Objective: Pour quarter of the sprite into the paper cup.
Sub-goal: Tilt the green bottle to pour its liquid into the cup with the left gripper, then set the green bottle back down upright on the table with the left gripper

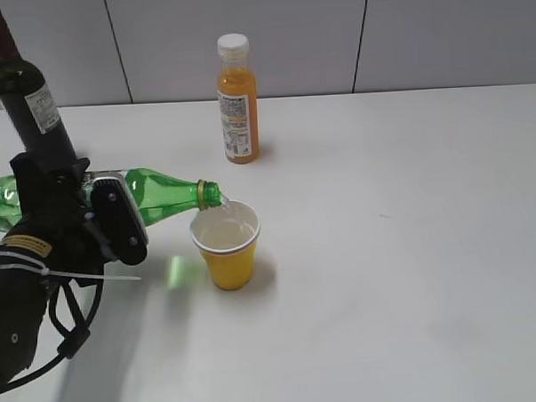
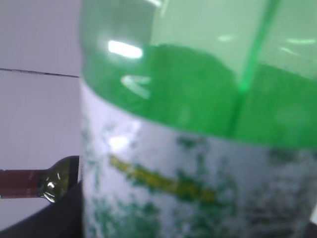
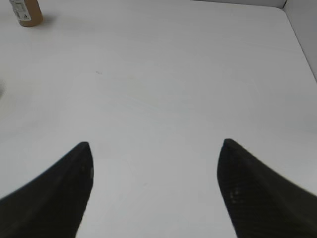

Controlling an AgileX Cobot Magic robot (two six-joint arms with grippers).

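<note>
My left gripper point(image 1: 95, 217) is shut on the sprite point(image 1: 156, 195), a green plastic bottle held on its side. Its open mouth is over the rim of the paper cup point(image 1: 227, 247). A thin stream runs into the cup, which is yellow outside and holds clear liquid. In the left wrist view the sprite point(image 2: 198, 134) fills the frame, blurred, with its white-green label below the green body. My right gripper point(image 3: 154, 148) is open and empty above bare table; it does not show in the exterior view.
A dark wine bottle point(image 1: 30, 96) stands at the back left, just behind my left arm; its neck shows in the left wrist view point(image 2: 39, 183). An orange juice bottle point(image 1: 237, 100) with a white cap stands behind the cup, and its base shows in the right wrist view point(image 3: 26, 12).
</note>
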